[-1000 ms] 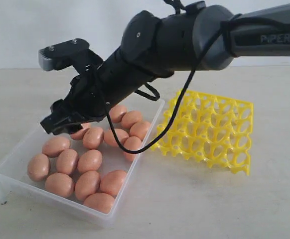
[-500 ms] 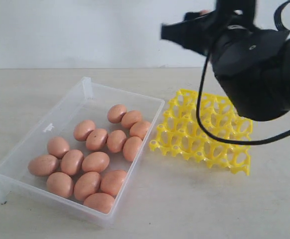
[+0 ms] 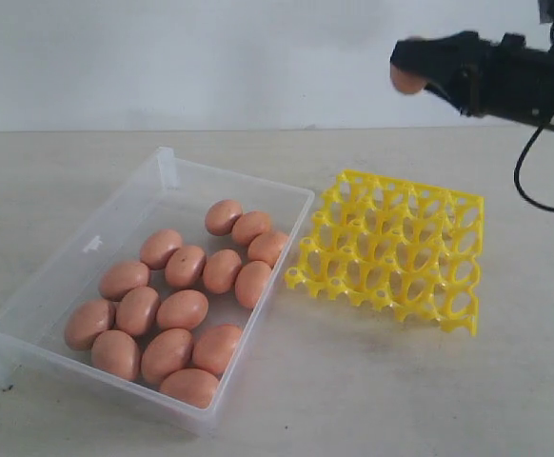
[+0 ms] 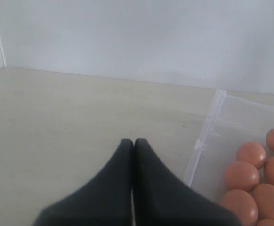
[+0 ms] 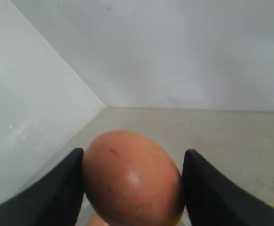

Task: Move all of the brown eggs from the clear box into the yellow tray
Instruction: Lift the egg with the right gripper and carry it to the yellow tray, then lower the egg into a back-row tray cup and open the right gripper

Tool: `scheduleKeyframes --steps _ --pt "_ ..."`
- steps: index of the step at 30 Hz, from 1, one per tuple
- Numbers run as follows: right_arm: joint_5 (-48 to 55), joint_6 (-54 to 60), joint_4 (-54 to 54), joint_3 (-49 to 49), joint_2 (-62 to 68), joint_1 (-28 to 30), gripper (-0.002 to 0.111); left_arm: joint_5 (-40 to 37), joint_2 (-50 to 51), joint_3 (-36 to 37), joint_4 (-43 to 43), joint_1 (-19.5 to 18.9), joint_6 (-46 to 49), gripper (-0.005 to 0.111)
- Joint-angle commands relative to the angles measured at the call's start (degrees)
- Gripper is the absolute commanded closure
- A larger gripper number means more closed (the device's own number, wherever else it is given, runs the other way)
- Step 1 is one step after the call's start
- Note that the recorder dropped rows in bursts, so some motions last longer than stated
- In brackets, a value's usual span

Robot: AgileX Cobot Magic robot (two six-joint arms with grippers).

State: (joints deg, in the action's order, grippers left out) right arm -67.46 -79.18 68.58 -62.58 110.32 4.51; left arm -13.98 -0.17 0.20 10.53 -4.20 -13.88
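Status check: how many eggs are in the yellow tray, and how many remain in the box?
Done: nothing yet; every cup of the yellow tray looks empty. In hand: the right pincer holds one brown egg high in the air near the tray. Left: fifteen more eggs lie in the clear box. The left pincer is shut and empty.

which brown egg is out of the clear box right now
The brown egg gripped in the right gripper, raised in the air on the yellow tray's side. The other brown eggs all lie in the clear box.
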Motion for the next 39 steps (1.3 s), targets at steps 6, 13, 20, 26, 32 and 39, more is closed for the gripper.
scheduleKeyframes --steps 6,13,20,26,32,39 --pt "13.40 17.91 -0.41 -2.92 8.04 -6.48 0.109 0.51 0.17 -0.20 -0.10 0.28 0.40 0.111" --pt "15.62 18.05 4.24 -10.67 14.63 -10.04 0.109 0.51 0.17 -0.20 -0.10 0.28 0.40 0.111" --pt "17.32 19.65 5.37 -10.67 15.94 -10.19 0.109 0.51 0.17 -0.20 -0.10 0.28 0.40 0.111" --pt "22.55 21.33 5.37 -10.67 16.09 -10.19 0.109 0.51 0.17 -0.20 -0.10 0.28 0.40 0.111" --pt "23.08 29.21 3.54 -10.67 16.09 -10.19 0.109 0.51 0.17 -0.20 -0.10 0.28 0.40 0.111" --pt "23.19 33.93 -3.36 -10.67 16.19 -10.29 0.109 0.51 0.17 -0.20 -0.10 0.28 0.40 0.111"
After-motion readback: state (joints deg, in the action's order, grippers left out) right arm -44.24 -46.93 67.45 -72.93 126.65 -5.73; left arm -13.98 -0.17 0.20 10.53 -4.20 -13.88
